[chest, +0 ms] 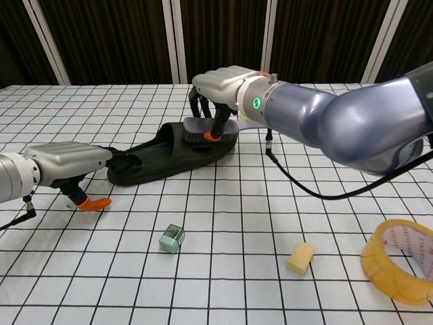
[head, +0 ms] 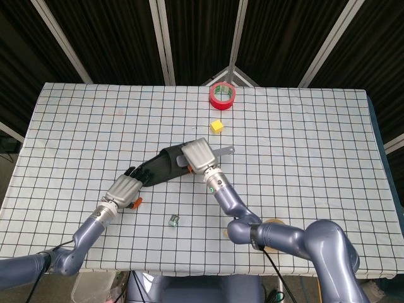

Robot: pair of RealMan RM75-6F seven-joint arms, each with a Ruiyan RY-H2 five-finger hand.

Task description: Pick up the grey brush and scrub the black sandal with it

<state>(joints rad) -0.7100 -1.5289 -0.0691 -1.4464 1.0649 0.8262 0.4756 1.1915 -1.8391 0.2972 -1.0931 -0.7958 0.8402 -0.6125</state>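
Observation:
The black sandal (head: 156,170) (chest: 159,159) lies slantwise on the checked cloth. My right hand (head: 199,154) (chest: 225,85) grips the grey brush (chest: 202,130) from above and presses its bristles onto the sandal's right end. The brush handle (head: 226,151) (chest: 248,126) sticks out to the right past the hand. My left hand (head: 124,189) (chest: 63,162) sits at the sandal's left end. Its fingers reach onto the sole there, and its orange thumb tip (chest: 94,203) touches the cloth.
A red tape roll (head: 221,95) and a yellow cube (head: 216,126) lie beyond the sandal. Nearer me are a small green block (head: 174,220) (chest: 172,239), a yellow sponge piece (chest: 300,258) and a yellow tape roll (chest: 402,261) at the front right.

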